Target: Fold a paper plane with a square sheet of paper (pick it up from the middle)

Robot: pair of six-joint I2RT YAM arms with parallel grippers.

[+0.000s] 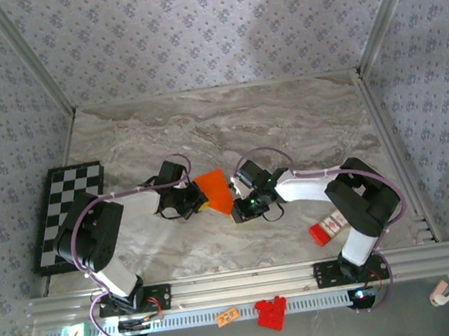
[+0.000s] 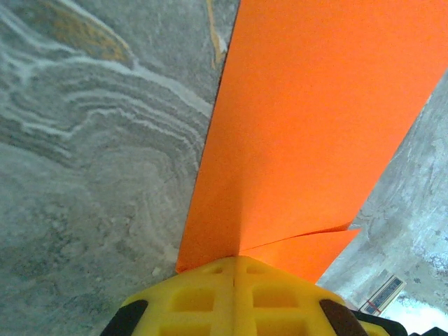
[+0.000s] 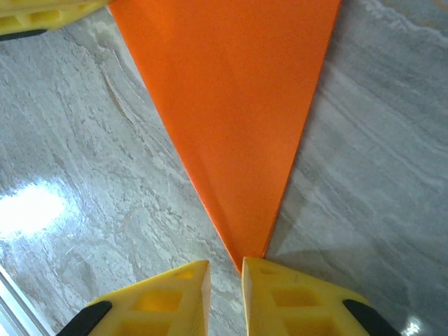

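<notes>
**A:** Which fingers does the coming move depend on?

**B:** Nearest me is the right gripper [image 3: 225, 271]. Its fingers stand a narrow slit apart, with bare table showing between them. The pointed tip of the orange sheet [image 3: 231, 119] ends at the mouth of that slit, against the inner corner of one finger. I cannot tell whether it touches.

**A:** And the long axis?

**B:** It runs from that tip farther from me and slightly toward the left, and the sheet widens as it goes. At the wide end the left gripper [image 2: 234, 264] is closed flat on the edge, where a second layer fans out beside the crease. The sheet therefore spans the gap between the two grippers, mid-way across the marble table [image 1: 300, 116].

**A:** So which arm acts?

**B:** In my judgement, the right. The tip lies straight ahead on its centre line, so a short advance and a squeeze should take it. The left need only hold.
</notes>
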